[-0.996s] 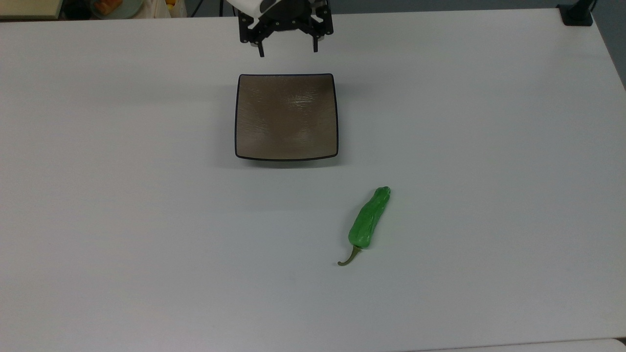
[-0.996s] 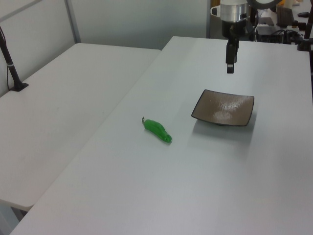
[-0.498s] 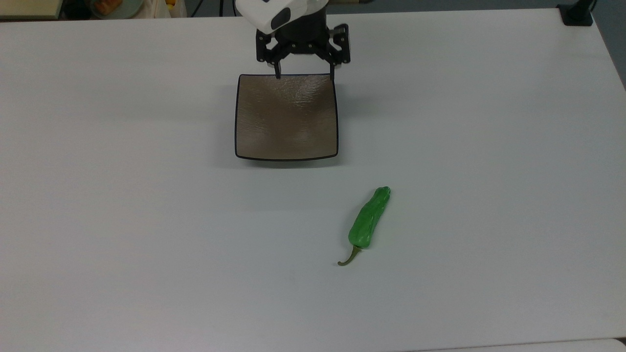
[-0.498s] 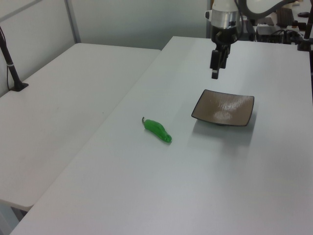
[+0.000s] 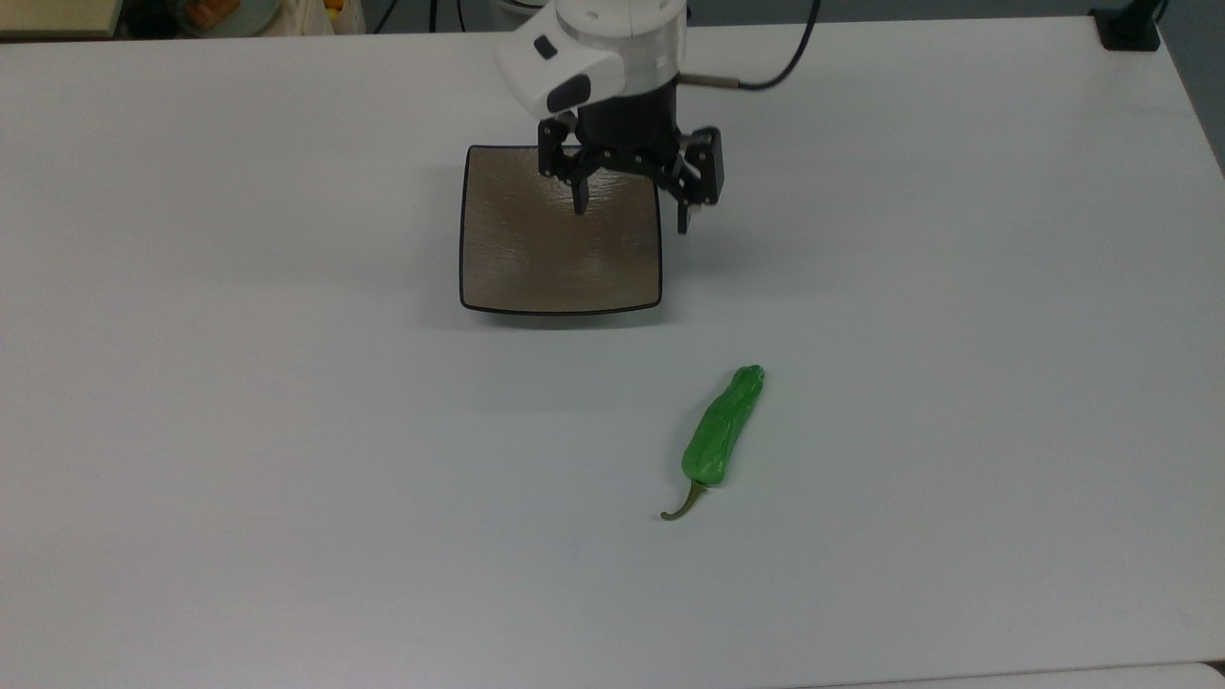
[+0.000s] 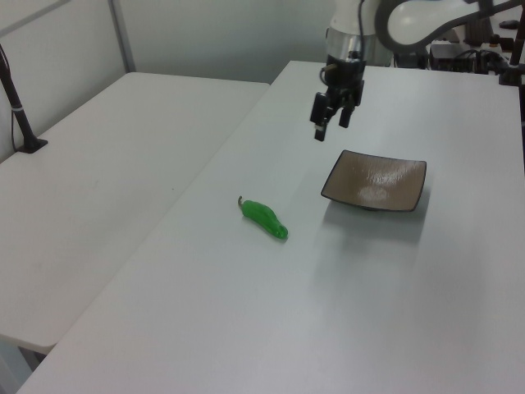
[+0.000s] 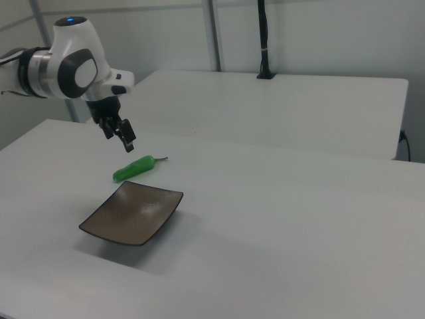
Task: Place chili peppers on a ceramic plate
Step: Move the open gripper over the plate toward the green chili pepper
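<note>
The green chili pepper [image 5: 724, 431] lies on the white table, stem toward the top view's bottom, apart from the square brown ceramic plate [image 5: 536, 263], which holds nothing. My gripper [image 5: 632, 217] hangs open above the plate's far right corner in the top view, one finger over the plate and the other just past its right edge. From the left view the gripper [image 6: 330, 130] is in the air beyond the plate [image 6: 376, 182], well away from the pepper [image 6: 264, 217]. The right view has the gripper [image 7: 123, 139] above pepper [image 7: 133, 169] and plate [image 7: 133, 211].
A black clamp post [image 5: 1129, 29] stands at the table's far right corner in the top view. A second white table [image 6: 107, 148] adjoins on the left view's left. The arm's black cable [image 5: 766, 77] trails behind the wrist.
The arm has come forward from behind the plate to over its far right corner, and the wrist has turned slightly. Pepper and plate have not moved.
</note>
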